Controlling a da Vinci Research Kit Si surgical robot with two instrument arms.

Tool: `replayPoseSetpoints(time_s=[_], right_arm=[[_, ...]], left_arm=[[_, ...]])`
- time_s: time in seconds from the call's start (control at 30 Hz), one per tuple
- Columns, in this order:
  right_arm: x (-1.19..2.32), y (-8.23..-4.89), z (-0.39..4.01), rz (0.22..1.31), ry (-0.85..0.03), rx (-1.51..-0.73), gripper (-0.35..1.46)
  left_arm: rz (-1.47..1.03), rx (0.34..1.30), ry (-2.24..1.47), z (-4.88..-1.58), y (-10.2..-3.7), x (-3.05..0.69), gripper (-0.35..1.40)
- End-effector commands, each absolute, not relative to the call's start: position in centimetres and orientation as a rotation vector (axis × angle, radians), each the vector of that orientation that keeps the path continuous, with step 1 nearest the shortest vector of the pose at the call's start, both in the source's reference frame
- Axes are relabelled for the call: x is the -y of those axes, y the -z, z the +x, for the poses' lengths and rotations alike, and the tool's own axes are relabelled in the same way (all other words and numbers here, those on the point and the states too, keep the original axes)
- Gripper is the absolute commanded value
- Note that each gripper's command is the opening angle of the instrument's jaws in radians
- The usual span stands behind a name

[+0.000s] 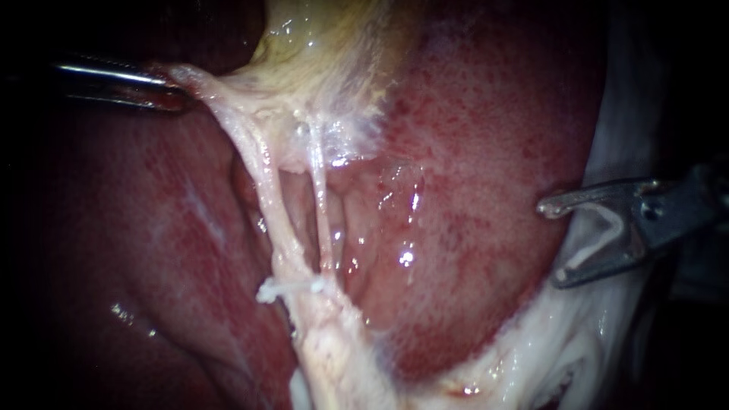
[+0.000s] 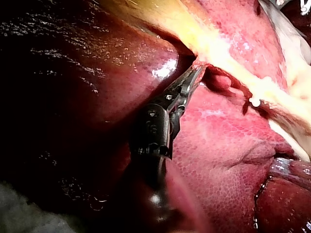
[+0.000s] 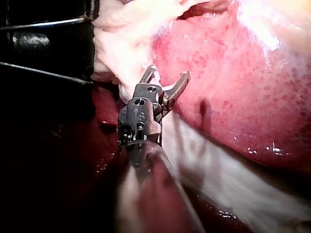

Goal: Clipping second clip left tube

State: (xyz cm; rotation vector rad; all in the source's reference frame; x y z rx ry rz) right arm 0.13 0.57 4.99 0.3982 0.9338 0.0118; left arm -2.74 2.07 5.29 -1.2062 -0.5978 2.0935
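The yellowish gallbladder (image 1: 326, 45) hangs over the red liver (image 1: 486, 152). Two pale tubes run down from it: the thicker left tube (image 1: 266, 182) and the thin right tube (image 1: 320, 205). A white clip (image 1: 288, 287) sits across the left tube's lower end; it also shows as the clip (image 2: 254, 102) in the left wrist view. My left instrument (image 1: 163, 87) is shut on pale tissue (image 1: 199, 85) at the gallbladder's neck and holds it taut; its jaws (image 2: 194, 74) show the same. My right instrument (image 1: 553, 243) stands off to the right of both tubes, jaws wide apart, with a white clip (image 1: 604, 231) held between them.
Pale fatty tissue (image 1: 562, 349) borders the liver's lower right edge under my right instrument (image 3: 168, 73). A dark liver lobe (image 2: 87, 73) lies beside my left instrument. Wet red liver bed (image 1: 380, 228) shows behind the tubes.
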Motion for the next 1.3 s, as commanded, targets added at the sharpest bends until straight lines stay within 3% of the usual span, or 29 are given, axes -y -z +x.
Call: replayPoseSetpoints(time_s=[0.03,0.17,0.37,0.7,1.0,1.3], right_arm=[[-0.54,-4.99,0.24,0.409,-0.036,-0.952,0.48],[-0.46,-4.97,0.57,0.453,-0.103,-0.99,0.48],[-0.37,-5.04,1.11,0.573,-0.269,-1.048,0.48],[-0.29,-5.23,1.62,0.73,-0.455,-1.138,0.49],[-0.19,-5.51,1.82,0.83,-0.511,-1.144,0.49],[-0.1,-5.84,1.91,0.857,-0.531,-1.126,0.49]], left_arm=[[-1.206,0.597,-2.094,-2.74,-5.3,-2.07,-0.35],[-1.206,0.596,-2.094,-2.75,-5.3,-2.06,-0.35],[-1.206,0.596,-2.094,-2.75,-5.3,-2.06,-0.35],[-1.206,0.595,-2.094,-2.75,-5.3,-2.06,-0.35],[-1.206,0.595,-2.095,-2.75,-5.3,-2.06,-0.35],[-1.206,0.595,-2.095,-2.75,-5.31,-2.06,-0.35]])
